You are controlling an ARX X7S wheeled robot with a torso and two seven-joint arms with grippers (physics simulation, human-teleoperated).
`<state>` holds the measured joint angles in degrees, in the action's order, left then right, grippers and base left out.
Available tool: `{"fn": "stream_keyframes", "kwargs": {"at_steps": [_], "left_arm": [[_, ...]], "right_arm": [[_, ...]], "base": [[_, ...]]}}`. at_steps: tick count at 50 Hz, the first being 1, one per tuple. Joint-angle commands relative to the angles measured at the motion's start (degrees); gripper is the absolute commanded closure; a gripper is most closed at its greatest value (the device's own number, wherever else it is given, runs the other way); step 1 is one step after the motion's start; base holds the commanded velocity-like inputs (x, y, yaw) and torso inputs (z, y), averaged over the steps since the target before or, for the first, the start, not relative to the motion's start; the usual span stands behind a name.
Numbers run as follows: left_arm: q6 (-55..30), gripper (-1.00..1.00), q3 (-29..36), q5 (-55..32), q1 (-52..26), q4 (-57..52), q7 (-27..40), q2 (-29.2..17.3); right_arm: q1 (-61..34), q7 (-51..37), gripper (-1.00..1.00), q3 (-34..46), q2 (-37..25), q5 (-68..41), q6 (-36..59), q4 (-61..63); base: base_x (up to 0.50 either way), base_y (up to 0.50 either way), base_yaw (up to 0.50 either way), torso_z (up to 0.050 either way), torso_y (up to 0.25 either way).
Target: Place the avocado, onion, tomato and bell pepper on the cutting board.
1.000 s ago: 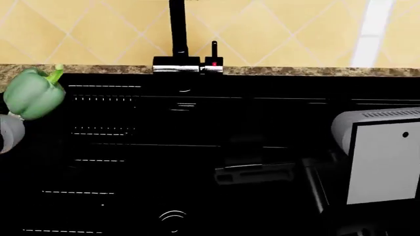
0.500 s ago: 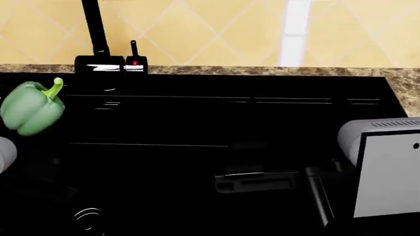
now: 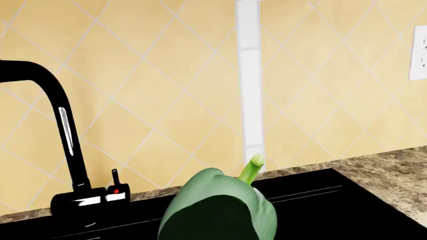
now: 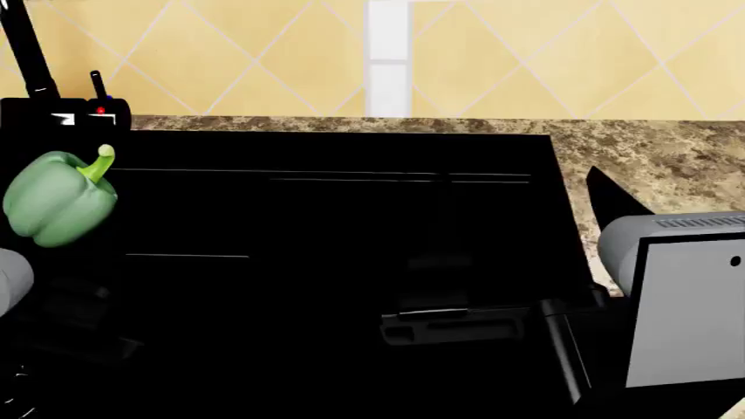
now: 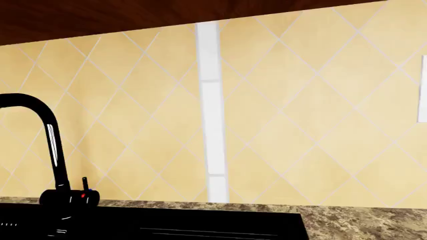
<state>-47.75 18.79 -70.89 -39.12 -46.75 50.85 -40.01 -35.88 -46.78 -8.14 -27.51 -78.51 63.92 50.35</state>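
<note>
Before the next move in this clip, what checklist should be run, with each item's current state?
1. Bell pepper held up over the dark sink: ok.
2. Left end effector's grip on it: cannot tell, fingers hidden.
3. Pepper stem upright: ok.
4. Cutting board in view: not ok, no view shows it.
5. Faucet apart from the pepper: ok.
6. Right end effector's state: ok, empty.

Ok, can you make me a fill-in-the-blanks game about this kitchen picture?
1. The bell pepper is the colour ____.
2. The pepper's stem points ____.
3. The faucet beside the sink is the colour ____.
4. The wall tiles behind the granite counter are the colour ____.

Missing words: green; up; black; yellow
</note>
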Motion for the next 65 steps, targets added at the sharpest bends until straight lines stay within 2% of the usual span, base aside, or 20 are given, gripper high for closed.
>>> {"fn": "stream_keyframes", "kwargs": {"at_steps": [1,65], "left_arm": [[0.2,1.0,-1.2,0.6,0.2,-0.6,-0.5,1.3],[1.4,1.0,-0.1,0.8,1.0,-1.2,1.0,1.8]], "right_arm": [[-0.5,0.8,-1.0,-0.9,0.9,0.7,-0.3,-0.3],[-1.1,0.4,-1.0,0.7,-1.4,-0.8,-2.1,-0.9]], "base": [[0.0,-0.5,0.0,0.0,0.0],[0.0,-0.5,0.0,0.0,0.0]]}}
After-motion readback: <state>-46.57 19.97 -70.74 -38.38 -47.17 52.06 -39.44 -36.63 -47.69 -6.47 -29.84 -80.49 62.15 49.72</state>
